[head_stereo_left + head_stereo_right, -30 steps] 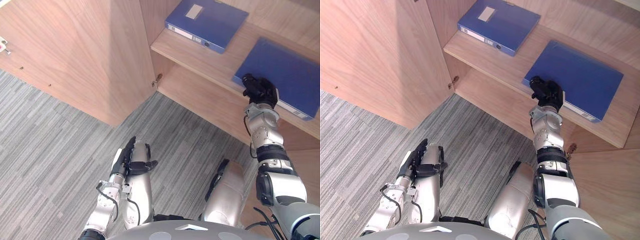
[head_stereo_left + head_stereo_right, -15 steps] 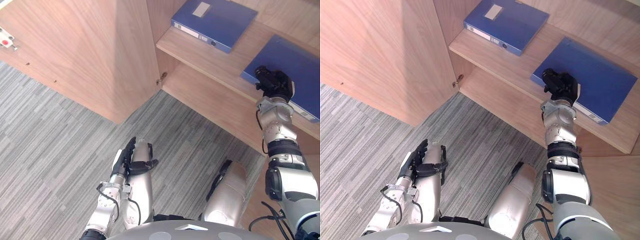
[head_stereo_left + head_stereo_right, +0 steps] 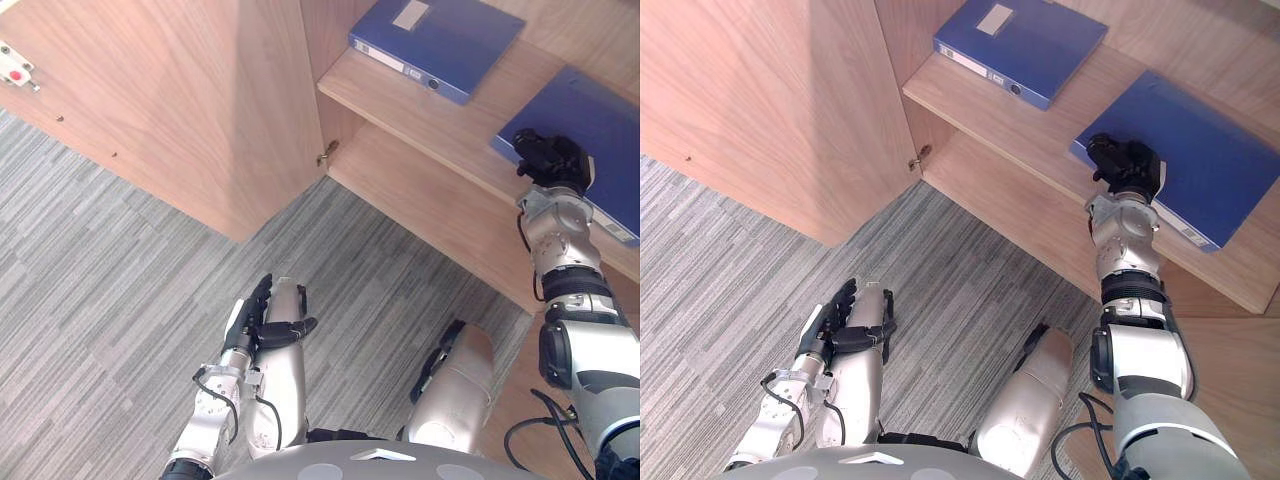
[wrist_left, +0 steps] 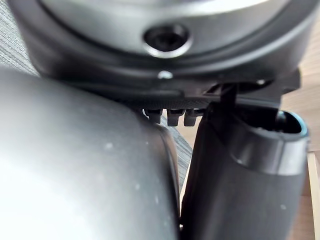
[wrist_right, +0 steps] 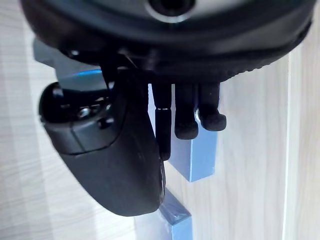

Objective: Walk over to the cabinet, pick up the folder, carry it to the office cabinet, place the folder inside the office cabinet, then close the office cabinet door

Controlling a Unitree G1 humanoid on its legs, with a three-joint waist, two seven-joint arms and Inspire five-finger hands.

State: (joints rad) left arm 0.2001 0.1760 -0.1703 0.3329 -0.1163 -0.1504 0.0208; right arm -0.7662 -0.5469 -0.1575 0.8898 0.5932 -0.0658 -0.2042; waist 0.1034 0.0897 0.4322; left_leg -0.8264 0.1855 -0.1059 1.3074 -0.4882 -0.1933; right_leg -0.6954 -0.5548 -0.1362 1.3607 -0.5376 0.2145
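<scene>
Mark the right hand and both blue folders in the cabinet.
right hand (image 3: 1127,165), right eye view, back of the hand.
folder by the hand (image 3: 1215,150), right eye view, middle of its cover.
other folder (image 3: 1040,50), right eye view, blue cover.

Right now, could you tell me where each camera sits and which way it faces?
Left eye view: on the head, looking down into the light wooden cabinet; left hand hangs low, right hand at the flat dark blue folder.
Right eye view: beside it, same scene.
Left wrist view: on the left wrist, along the left hand toward grey striped carpet.
Right wrist view: along the right hand onto the folder.
Shared: both eyes and the right wrist see that folder.
</scene>
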